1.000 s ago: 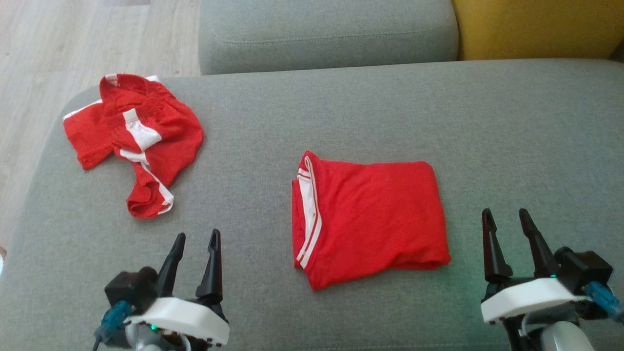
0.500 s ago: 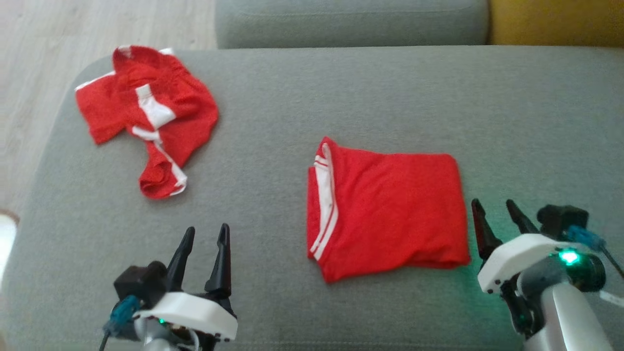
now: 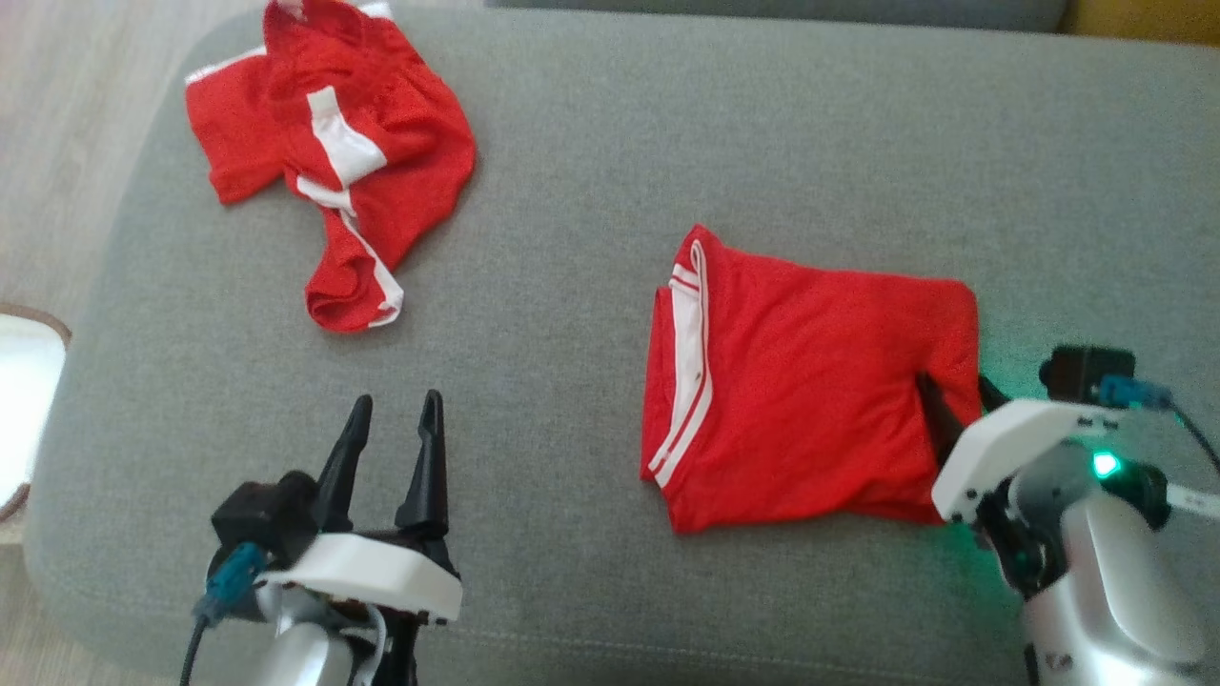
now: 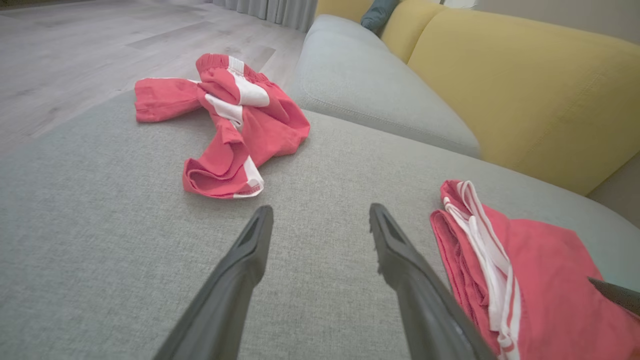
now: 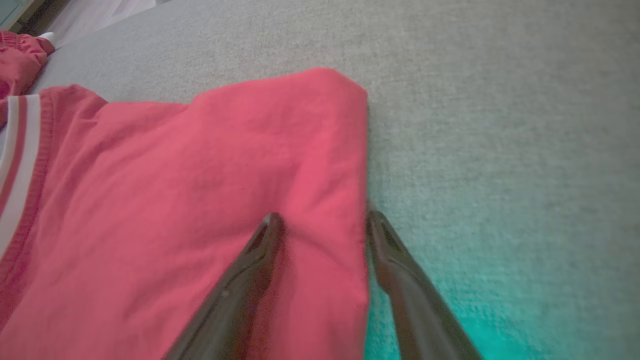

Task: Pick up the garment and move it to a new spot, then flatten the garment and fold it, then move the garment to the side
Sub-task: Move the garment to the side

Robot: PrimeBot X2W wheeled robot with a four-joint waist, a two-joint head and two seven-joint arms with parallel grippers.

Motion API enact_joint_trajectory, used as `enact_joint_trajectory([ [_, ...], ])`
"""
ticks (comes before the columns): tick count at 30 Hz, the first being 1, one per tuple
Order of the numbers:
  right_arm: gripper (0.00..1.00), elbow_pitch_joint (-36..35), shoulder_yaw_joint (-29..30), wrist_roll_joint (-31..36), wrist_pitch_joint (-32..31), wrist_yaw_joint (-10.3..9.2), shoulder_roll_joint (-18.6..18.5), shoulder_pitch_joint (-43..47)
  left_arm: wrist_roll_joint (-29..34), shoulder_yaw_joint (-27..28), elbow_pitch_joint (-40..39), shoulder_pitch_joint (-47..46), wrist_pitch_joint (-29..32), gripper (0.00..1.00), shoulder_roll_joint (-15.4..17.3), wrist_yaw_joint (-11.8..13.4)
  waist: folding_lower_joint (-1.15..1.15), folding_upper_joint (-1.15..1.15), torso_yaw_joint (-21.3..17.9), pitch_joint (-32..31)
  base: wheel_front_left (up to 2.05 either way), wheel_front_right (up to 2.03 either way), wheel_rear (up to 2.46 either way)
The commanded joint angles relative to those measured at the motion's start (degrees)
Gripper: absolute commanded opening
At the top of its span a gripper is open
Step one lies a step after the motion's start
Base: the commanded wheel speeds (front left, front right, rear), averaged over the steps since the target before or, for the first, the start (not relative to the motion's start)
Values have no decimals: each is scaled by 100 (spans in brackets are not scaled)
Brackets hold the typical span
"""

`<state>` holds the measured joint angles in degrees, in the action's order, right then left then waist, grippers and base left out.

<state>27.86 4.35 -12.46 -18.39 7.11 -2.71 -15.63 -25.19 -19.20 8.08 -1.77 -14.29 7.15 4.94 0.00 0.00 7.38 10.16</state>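
Observation:
A folded red garment (image 3: pixel 810 381) with white stripes along its left edge lies flat on the grey sofa seat (image 3: pixel 667 143). My right gripper (image 3: pixel 953 386) is open at its right edge. In the right wrist view that gripper (image 5: pixel 324 219) straddles the edge of the garment (image 5: pixel 175 200), left finger on the fabric, right finger on the cushion beside it. My left gripper (image 3: pixel 396 402) stands open over bare cushion, left of the garment. In the left wrist view this gripper (image 4: pixel 320 211) holds nothing, and the garment (image 4: pixel 540 280) lies to its right.
A second red and white garment (image 3: pixel 334 162) lies crumpled at the seat's far left corner, also seen as the crumpled garment (image 4: pixel 235 125). A yellow backrest (image 4: pixel 525 85) rises behind the seat. Wooden floor (image 3: pixel 57 95) lies past the left edge, with a white object (image 3: pixel 19 400) there.
The head camera has tilted, shifting the whole picture. My right gripper has moved in from the right onto the folded garment's right edge. The left gripper has moved only a little.

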Motion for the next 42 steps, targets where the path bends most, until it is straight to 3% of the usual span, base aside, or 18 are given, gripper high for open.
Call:
enact_joint_trajectory([
  [1,39,-109,-223,-71,-92,37,-18,-245,86,257,-212,-246,-71,100,8,-27,0,0,-16,150,0,0,0],
  [3,0,-132,-322,-104,-93,37,-49,-359,129,297,-239,-271,-71,100,11,-39,0,0,-77,239,0,0,0],
  [9,0,-459,-447,-107,258,37,-320,-803,281,384,-380,-416,-71,100,65,-57,0,0,-461,535,0,0,0],
  [17,0,-841,-275,114,222,37,-812,-1422,457,440,-590,-700,-58,100,248,-19,0,0,-1351,977,0,0,0],
  [27,0,-501,175,484,182,37,-1021,-2676,762,339,-1070,-1244,314,100,540,2,0,0,-2391,1706,0,0,0],
  [34,0,-185,522,882,244,37,-1307,-3203,875,267,-1295,-1448,497,100,617,27,0,0,-2535,1887,0,0,0],
  [42,0,111,1018,1566,379,37,-1678,-3538,912,229,-1509,-1471,579,100,666,77,0,0,-2332,2009,0,0,0],
])
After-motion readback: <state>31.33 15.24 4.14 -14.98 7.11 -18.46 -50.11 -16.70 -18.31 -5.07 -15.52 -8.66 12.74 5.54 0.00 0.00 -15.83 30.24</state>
